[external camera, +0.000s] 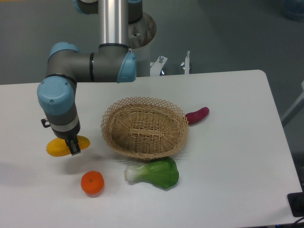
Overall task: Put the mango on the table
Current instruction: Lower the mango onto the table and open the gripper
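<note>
The mango (57,148) is a smooth yellow-orange oblong fruit at the left of the white table (237,142), left of the wicker basket. My gripper (73,146) points down over it. One dark finger (74,147) crosses the mango's front and the other is hidden behind the fruit, so the jaws stand closed around it. The mango is lifted clear of the tabletop.
An oval woven basket (145,127) stands in the middle. A round orange (92,183) lies at the front left, a green bok choy (156,173) in front of the basket, and a purple-red vegetable (197,115) to its right. The arm's wrist (57,97) hangs above the mango.
</note>
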`<act>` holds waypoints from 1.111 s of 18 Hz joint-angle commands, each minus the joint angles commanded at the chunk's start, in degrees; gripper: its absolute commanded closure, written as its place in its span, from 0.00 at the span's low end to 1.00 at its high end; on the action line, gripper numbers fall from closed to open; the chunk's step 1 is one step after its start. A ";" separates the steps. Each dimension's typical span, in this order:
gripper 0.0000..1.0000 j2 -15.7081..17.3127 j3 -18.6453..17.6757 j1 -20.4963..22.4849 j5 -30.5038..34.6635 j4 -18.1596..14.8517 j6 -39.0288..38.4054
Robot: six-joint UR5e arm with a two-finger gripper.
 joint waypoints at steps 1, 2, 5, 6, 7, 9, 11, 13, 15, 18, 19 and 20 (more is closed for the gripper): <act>0.60 -0.18 -0.17 0.00 0.00 0.00 0.00; 0.57 -0.27 -0.26 -0.09 0.52 0.00 0.09; 0.42 -0.27 -1.40 -0.44 2.02 0.78 0.09; 0.32 -0.27 -2.10 -0.44 2.11 2.18 0.00; 0.29 -0.27 -2.81 -0.53 2.11 4.02 -0.09; 0.19 -0.18 -4.21 -0.53 2.20 7.54 -0.18; 0.10 -0.27 -4.39 -0.53 2.72 8.96 -0.18; 0.07 -0.18 -4.31 -0.53 3.34 9.14 -0.18; 0.00 0.08 -3.17 -0.44 3.34 8.97 -0.35; 0.00 0.61 -1.41 0.61 3.52 8.96 -0.44; 0.00 0.61 -0.88 1.49 4.13 9.05 -0.35; 0.00 0.61 -0.01 2.71 4.74 8.97 -0.44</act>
